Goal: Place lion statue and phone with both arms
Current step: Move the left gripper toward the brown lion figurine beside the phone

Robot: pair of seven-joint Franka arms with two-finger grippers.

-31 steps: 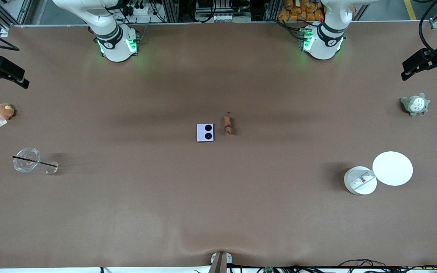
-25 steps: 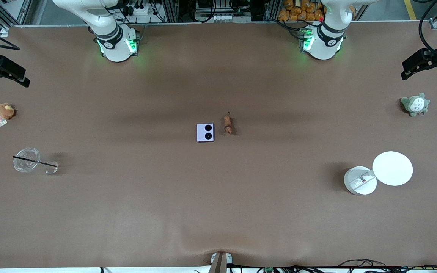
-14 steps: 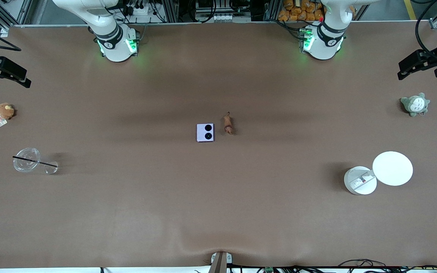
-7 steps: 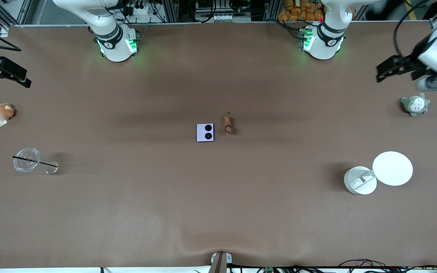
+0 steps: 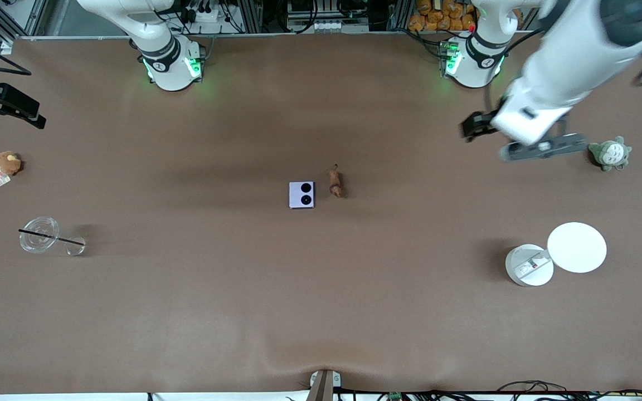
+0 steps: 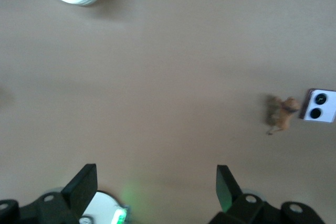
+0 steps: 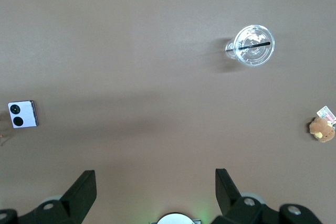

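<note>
The lion statue (image 5: 335, 183) lies in the middle of the table (image 5: 321, 312) just beside the phone (image 5: 301, 195), on its left-arm side, its long axis running from the robots' edge toward the front camera's edge. The left gripper (image 5: 474, 125), jaws wide and empty, hangs over the table toward the left arm's end, well apart from the statue, which lies toward the middle from it. The right gripper (image 7: 152, 187), also wide open and empty, waits up over the right arm's end, so I judge the left arm better placed for the statue.

No legible text, label or number anywhere
</note>
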